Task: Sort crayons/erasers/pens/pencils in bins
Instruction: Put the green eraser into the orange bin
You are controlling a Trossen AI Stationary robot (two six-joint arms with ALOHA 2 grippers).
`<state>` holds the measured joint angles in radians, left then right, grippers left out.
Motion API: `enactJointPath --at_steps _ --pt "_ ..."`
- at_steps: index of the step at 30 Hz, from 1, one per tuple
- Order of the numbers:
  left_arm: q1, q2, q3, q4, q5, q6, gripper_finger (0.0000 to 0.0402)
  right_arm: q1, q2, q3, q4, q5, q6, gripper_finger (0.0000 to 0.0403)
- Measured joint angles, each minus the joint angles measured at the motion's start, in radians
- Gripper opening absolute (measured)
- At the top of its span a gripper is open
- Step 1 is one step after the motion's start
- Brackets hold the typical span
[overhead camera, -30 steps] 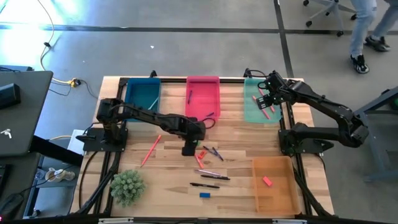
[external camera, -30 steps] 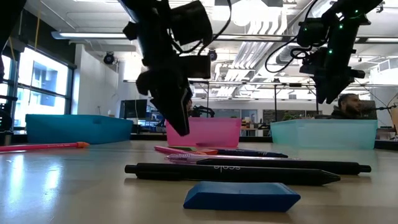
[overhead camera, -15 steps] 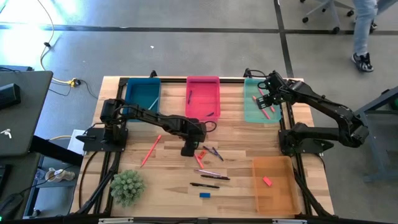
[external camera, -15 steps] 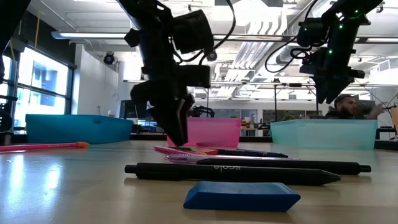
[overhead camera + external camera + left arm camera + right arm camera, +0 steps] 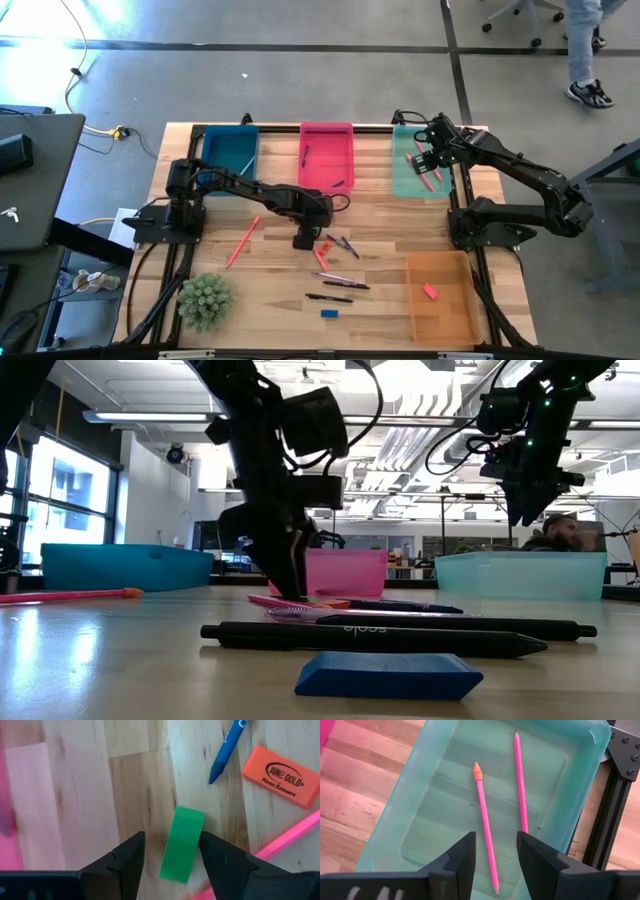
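The wooden table [image 5: 270,260] holds four bins. At the far side sit the dark blue bin [image 5: 231,150], the pink bin [image 5: 326,155] and the teal-green bin [image 5: 418,165]. The orange bin [image 5: 440,297] sits near the front on the right.

Some sorting looks done. The teal-green bin has two pink pencils [image 5: 486,827] in it. The pink bin has two dark crayons [image 5: 305,154]. The orange bin has one pink eraser [image 5: 430,291]. The dark blue bin seems to hold one thin stick, but it is too small to name.

A lot is left on the table: a long salmon-pink stick [image 5: 242,241], black pens [image 5: 370,636], a blue eraser [image 5: 388,675], an orange eraser [image 5: 281,775], a blue crayon [image 5: 228,751] and a green eraser [image 5: 182,843].

The left gripper [image 5: 171,852] is low over the middle of the table. Its fingers are spread, one on each side of the green eraser. The far one looks to touch it; they have not squeezed it yet.

The right gripper [image 5: 495,852] hangs above the teal-green bin. Its fingers are apart and hold nothing.
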<state>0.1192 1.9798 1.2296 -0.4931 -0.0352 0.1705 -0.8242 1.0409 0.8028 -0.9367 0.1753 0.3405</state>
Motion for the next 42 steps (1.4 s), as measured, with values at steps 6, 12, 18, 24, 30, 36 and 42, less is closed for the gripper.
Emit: enactJointPath --at_steps 6,12,18,24,30,36,42 --pt "-0.001 0.017 0.001 -0.005 0.005 0.002 0.0165 0.000 0.000 0.000 0.000 0.003 0.000 0.0136" --pt "-0.003 0.019 0.000 -0.008 0.006 0.020 0.0099 0.000 0.000 0.000 0.000 0.003 -0.003 0.0136" --pt "-0.001 0.019 -0.001 -0.006 0.004 0.050 0.0048 0.000 0.000 0.000 0.000 0.003 -0.006 0.0136" --pt "-0.001 0.015 -0.002 -0.005 0.001 0.045 0.0045 0.000 0.000 0.000 -0.001 0.022 -0.033 0.0136" --pt "-0.001 0.001 -0.003 -0.002 0.001 0.042 0.0054 0.001 -0.016 0.000 0.000 -0.101 -0.031 0.0136" --pt "0.000 -0.025 -0.008 -0.015 -0.013 0.041 0.0053 0.062 -0.083 0.000 0.021 -0.195 -0.023 0.0136" --pt "0.000 -0.045 -0.007 -0.003 -0.015 0.039 0.0053 0.169 -0.135 0.000 0.118 -0.306 0.063 0.0136"
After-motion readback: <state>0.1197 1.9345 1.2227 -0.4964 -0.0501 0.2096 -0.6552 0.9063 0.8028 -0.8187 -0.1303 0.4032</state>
